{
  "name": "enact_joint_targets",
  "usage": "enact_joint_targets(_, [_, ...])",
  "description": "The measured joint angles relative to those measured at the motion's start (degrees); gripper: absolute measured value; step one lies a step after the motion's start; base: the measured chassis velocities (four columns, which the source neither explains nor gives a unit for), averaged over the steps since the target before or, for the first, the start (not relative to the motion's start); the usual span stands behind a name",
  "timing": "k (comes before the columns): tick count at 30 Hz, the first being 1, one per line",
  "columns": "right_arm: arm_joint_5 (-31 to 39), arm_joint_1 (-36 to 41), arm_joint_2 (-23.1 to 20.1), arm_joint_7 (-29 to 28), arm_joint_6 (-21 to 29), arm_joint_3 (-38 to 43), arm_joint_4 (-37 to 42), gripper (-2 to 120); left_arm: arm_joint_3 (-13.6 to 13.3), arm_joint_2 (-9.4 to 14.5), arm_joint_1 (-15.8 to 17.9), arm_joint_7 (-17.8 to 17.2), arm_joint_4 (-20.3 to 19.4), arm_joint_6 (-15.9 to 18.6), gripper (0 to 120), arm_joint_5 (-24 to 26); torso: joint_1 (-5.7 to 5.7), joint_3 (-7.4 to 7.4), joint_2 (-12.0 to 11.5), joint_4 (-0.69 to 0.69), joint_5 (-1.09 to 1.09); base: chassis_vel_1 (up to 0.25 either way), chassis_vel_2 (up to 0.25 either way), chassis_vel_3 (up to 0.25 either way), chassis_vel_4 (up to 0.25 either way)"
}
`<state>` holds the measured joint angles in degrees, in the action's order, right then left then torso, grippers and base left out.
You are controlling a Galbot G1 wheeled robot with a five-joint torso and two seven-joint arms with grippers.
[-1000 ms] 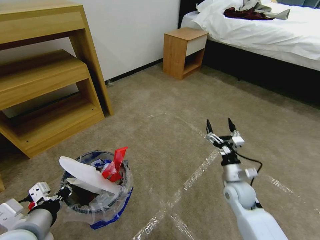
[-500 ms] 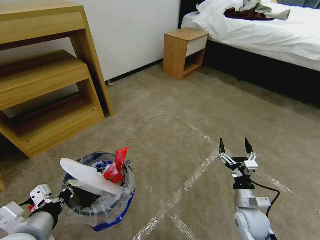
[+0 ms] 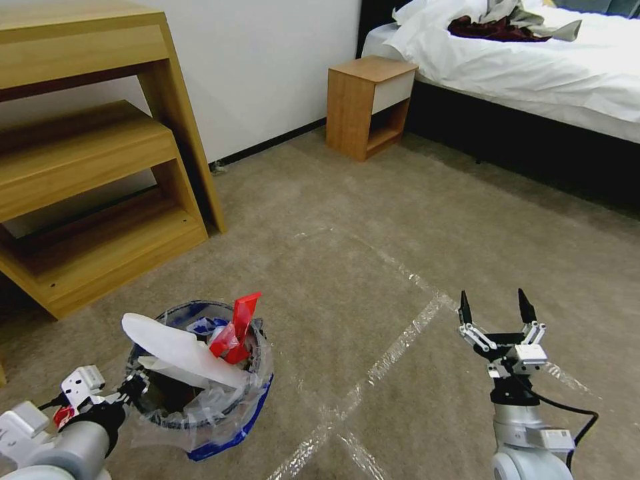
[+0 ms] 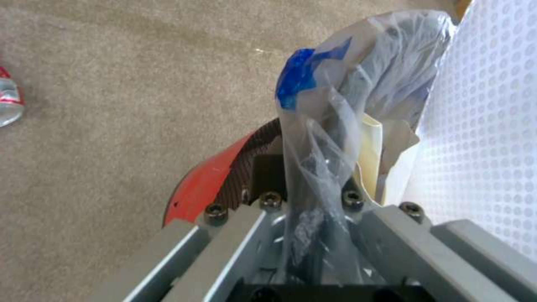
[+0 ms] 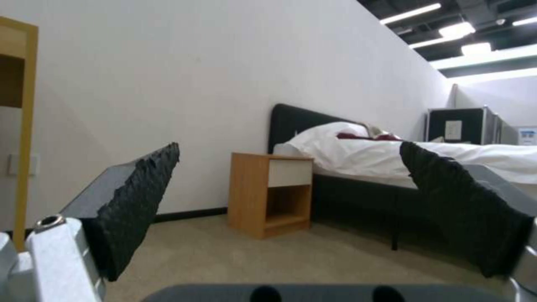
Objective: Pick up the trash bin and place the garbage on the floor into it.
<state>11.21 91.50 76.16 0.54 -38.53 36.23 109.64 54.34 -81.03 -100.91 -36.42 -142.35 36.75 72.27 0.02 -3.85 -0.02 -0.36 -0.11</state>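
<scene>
— plastic liner looks slippery; our left claw [image 3: 130, 387] pinches the trash bin [image 3: 200, 380] by its rim, low over the floor [image 3: 347, 267].
— we judge it light. right claw [image 3: 495, 312] hangs wide, holding nothing.

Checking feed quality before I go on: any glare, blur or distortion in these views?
Head view: tape strips on the floor glint; straight furniture edges bow toward the frame edge. Left wrist view: the left tool and the bag of the trash bin it pinches look soft up close. Right wrist view: the right tool, open, is dark against the bright wall; ceiling lights blow out.
</scene>
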Motion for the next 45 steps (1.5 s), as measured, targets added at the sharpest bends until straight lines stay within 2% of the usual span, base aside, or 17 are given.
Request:
enact_joint_targets(13, [-1.37,-0.57,0.48,0.49,-0.14,-1.03,-0.86,100,0.09,-0.62,-0.08,0.04,-0.42,-0.13,0,0.15,0.00,-0.01,0.00,0.01,0.03,-0.161,0.163,0.164,-0.177])
enact_joint_targets(16, [-1.62,-0.54,0.45,0.53,-0.29,-0.95,-1.02,100,0.01,-0.73,0.02,0.05,-0.42,-0.15,0,0.07,0.00,-0.01,0.00,0.00,-0.04,-0.230,0.234,0.234,-0.213])
enact_joint_targets(18, [-1.80,-0.50,0.47,0.55,-0.43,-0.90,-1.14,100,-0.02,-0.81,0.05,0.07,-0.42,-0.15,0,0.02,0.00,-0.01,0.00,0.00,0.04,-0.227,0.207,0.228,-0.218])
enact_joint_targets(24, [-1.94,-0.51,0.65,0.70,-0.73,-0.93,-1.22,100,0.04,-0.95,-0.08,0.11,-0.59,-0.18,0,-0.02,0.01,-0.01,0.00,0.00,0.02,-0.238,0.223,0.235,-0.219])
enact_joint_targets(45, [-2.46,-0.84,0.81,1.46,-1.09,-1.54,-2.04,100,0.11,-1.53,-0.09,0.13,-0.90,-0.25,0,-0.25,0.01,-0.01,0.00,0.01,-0.01,-0.294,0.301,0.296,-0.299])
